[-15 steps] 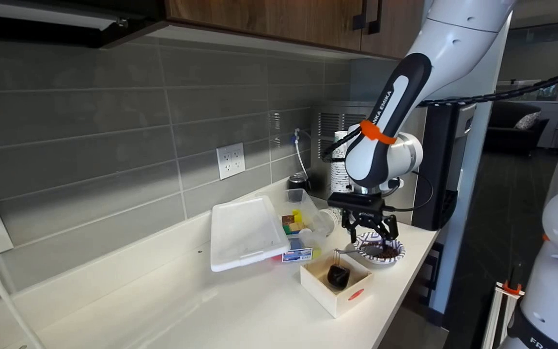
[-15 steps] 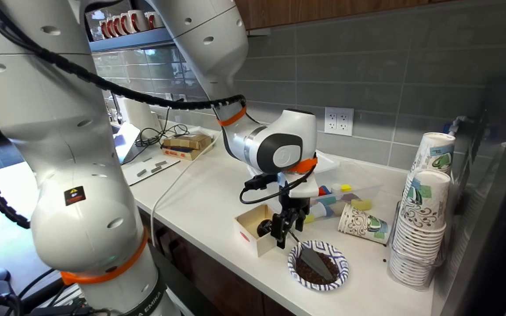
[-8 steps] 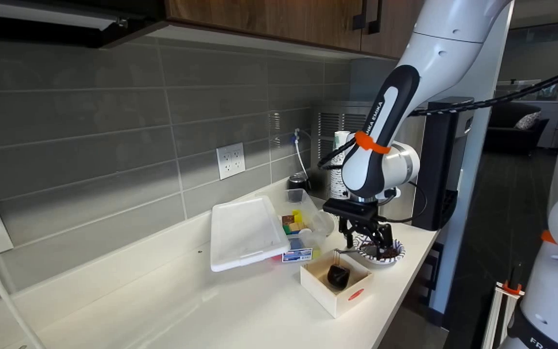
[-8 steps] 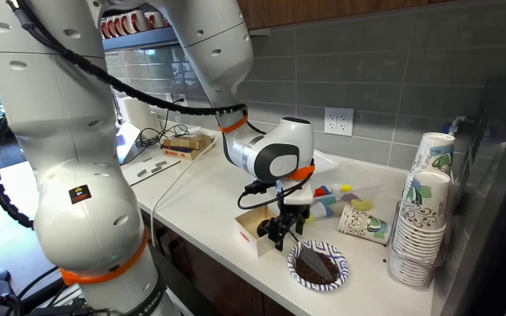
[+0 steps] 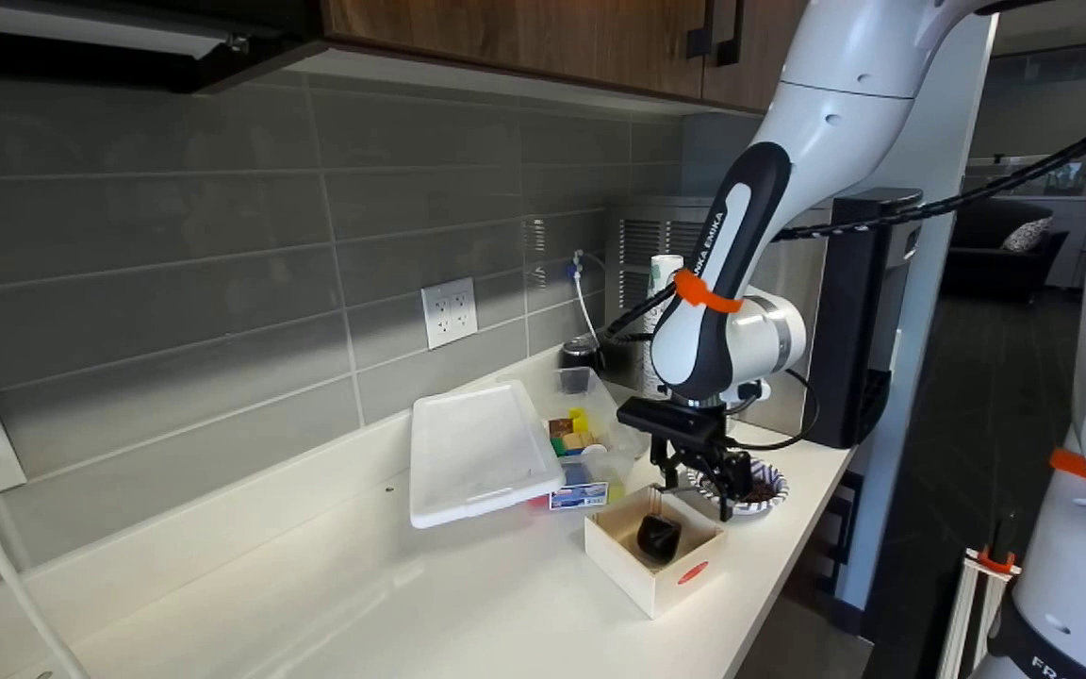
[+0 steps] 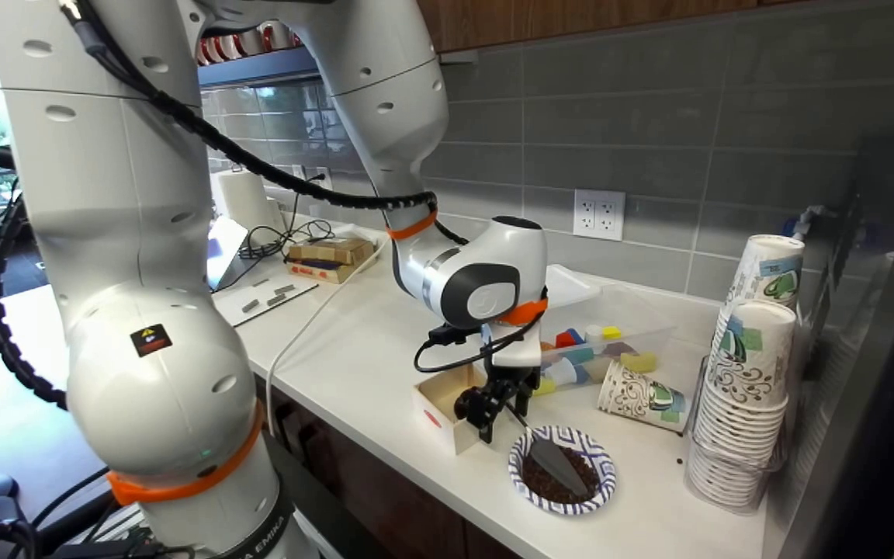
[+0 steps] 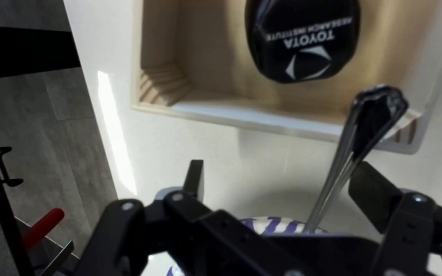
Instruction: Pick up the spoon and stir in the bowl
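Observation:
The spoon is a utensil with a wide dark blade lying in the bowl on dark brown grains. Its metal handle slants up over the bowl's patterned rim toward the wooden box, as the wrist view shows. My gripper is open; the handle passes between its fingers, close to the right finger in that view. Whether that finger touches it I cannot tell. In both exterior views the gripper is low between bowl and box. In an exterior view it partly hides the bowl.
The square wooden box holds a black object with white lettering, right beside the gripper. A clear bin with coloured blocks and a white tray stand by the wall. A cup lies near tall cup stacks.
My gripper has moved down and away from the bowl toward the wooden box, staying open. The spoon, the bowl and the box have not moved.

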Motion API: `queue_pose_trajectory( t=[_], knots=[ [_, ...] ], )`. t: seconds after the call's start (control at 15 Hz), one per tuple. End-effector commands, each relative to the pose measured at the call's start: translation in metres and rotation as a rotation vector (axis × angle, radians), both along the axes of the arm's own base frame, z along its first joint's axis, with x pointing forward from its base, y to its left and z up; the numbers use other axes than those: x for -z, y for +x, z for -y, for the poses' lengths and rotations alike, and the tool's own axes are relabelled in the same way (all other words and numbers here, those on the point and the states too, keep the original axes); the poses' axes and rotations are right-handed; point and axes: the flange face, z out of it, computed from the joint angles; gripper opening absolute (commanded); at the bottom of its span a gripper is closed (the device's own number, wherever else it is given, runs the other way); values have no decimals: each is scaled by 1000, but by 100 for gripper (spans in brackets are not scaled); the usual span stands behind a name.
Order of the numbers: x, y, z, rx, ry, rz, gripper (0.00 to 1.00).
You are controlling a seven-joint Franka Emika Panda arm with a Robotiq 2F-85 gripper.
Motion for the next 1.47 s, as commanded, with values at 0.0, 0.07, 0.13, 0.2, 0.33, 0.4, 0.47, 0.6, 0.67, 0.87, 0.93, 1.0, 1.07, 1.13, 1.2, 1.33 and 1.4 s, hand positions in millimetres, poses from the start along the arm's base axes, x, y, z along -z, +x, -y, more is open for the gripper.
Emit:
queue_pose_trajectory(
  t=[0.0, 0.07, 0.13, 0.2, 0.33, 0.4, 0.47, 0.6, 0.67, 0.87, 0.93, 1.0, 1.07, 1.13, 1.2, 1.33, 1.4],
  knots=[
    [0, 4, 5, 19, -10, 25, 66],
    [0, 3, 7, 21, -12, 27, 58],
    [0, 2, 10, 27, -16, 28, 49],
    [0, 1, 13, 32, -18, 29, 42],
    [1, -2, 19, 46, -21, 27, 27],
    [1, -3, 22, 53, -22, 24, 19],
    [2, -4, 24, 59, -22, 22, 11],
    [2, -5, 27, 67, -23, 22, 0],
    [2, -5, 28, 70, -23, 22, 0],
    [-1, -3, 30, 73, -22, 21, 2],
    [-2, -2, 30, 72, -21, 23, 2],
    [-6, 0, 30, 69, -21, 27, 2],
    [-10, 4, 30, 64, -21, 33, 2],
    [-13, 7, 31, 61, -22, 42, 2],
    [-19, 11, 32, 56, -15, 51, 2],
    [-30, 17, 35, 44, 19, 68, 2],
    [-35, 18, 36, 39, 45, 72, 2]
  ],
)
